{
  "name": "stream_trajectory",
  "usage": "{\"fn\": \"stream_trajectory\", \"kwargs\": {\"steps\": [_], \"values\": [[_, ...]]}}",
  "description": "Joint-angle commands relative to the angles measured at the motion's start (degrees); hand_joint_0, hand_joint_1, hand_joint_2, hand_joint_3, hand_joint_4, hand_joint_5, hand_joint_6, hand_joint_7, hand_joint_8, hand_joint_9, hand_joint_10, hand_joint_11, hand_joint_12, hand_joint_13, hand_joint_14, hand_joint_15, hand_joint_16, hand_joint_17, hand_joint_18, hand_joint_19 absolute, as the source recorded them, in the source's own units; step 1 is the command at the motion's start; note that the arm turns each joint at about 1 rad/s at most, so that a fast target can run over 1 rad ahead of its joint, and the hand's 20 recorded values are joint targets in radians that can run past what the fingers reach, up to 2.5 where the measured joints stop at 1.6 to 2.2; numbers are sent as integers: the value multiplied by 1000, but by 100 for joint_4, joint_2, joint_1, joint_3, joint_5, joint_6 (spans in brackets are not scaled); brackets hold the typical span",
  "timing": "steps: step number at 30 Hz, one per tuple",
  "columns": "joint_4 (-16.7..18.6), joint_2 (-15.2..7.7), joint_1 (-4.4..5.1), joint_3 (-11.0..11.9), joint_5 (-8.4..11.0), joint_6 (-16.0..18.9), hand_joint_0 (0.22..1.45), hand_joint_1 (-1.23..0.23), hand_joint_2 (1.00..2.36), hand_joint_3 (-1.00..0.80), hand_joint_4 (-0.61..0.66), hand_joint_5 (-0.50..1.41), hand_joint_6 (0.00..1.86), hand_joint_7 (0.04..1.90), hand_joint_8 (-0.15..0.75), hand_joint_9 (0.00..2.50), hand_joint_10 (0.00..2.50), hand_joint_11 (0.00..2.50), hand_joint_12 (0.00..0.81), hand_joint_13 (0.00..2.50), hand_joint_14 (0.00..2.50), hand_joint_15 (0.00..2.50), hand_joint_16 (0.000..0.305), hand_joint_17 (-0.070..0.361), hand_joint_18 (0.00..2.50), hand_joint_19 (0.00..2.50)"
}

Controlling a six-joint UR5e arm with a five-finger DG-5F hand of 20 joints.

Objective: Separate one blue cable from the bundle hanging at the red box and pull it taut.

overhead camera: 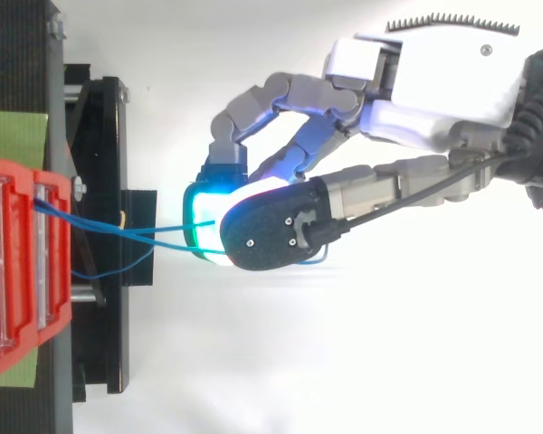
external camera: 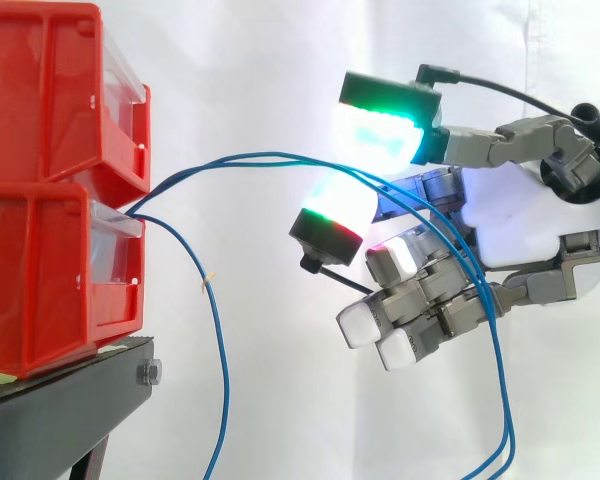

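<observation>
1. Two stacked red bins [external camera: 50, 130] on a black stand [external camera: 60, 410] are cut off by the left edge.
2. The robot hand [external camera: 535, 215] is to their right, well apart. I cannot tell if it is grasping anything.
3. Blue cables [external camera: 270, 155] come out between the bins. Two arc slack to the robot hand, where their path is partly hidden.
4. Another blue cable [external camera: 218, 350] hangs down near the bins.

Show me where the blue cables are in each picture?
Side view: the blue cables leave the red boxes at the left, arch right to the robot hand, then hang down lower right.
Top view: they run from the red boxes at the left edge to the robot hand mid-picture.
Shared landmark: the red boxes, where the cables start.
</observation>
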Motion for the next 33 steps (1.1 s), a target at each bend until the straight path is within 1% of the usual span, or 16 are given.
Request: {"fn": "stream_trajectory", "kwargs": {"steps": [1,7,12,17,21,22,25,33], "values": [[-15,3,-3,0,-5,-8,615,-592,1022,-257,53,-210,898,1063,305,1046,23,757,313,785,14,364,41,92,672,497],[-15,3,-3,0,-5,-87,619,-629,1026,-177,29,-209,913,1059,310,1062,23,780,312,787,15,362,41,92,677,495],[-15,3,-3,0,-5,-140,628,-651,1026,-172,17,-209,914,1064,309,1078,23,810,311,791,15,363,41,92,681,487],[-23,3,-3,0,-5,-148,649,-692,1028,-163,-28,-210,916,1081,311,1088,23,835,311,795,14,361,40,90,688,484],[-23,3,-3,0,-5,-148,676,-716,1026,-185,-84,-217,925,1074,298,1087,24,873,306,804,14,369,40,89,692,483],[-23,3,-3,0,-5,-148,697,-729,1025,-215,-103,-222,929,1089,287,1106,25,962,304,808,15,382,39,89,692,486],[-32,3,-3,0,-5,-148,713,-733,1021,-269,-94,-229,933,1066,277,1121,23,1041,301,826,17,401,39,88,696,489],[-155,3,-11,0,-5,-140,706,-716,1020,-292,-79,-234,933,1048,275,1143,22,1181,299,861,18,480,39,87,693,478]]}}
